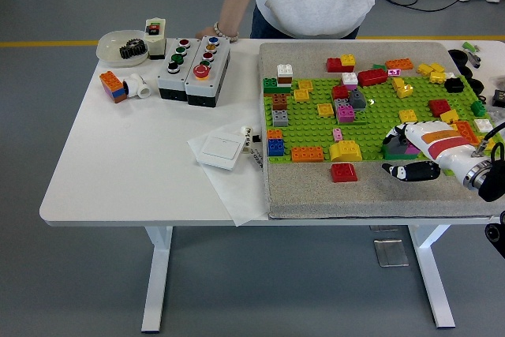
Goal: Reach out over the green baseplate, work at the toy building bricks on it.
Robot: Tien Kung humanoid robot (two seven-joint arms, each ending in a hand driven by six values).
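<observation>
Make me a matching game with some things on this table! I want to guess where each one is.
Things:
1. red brick
2. button box
3. white bowl
4. robot's right hand

Places:
A. far left corner of the table
B. right side of the green baseplate, near its front edge
C. on the grey mat, just in front of the baseplate
D. on the bare table, between the bowl and the mat

Pairs: 1-C, 2-D, 3-A, 4-B
</observation>
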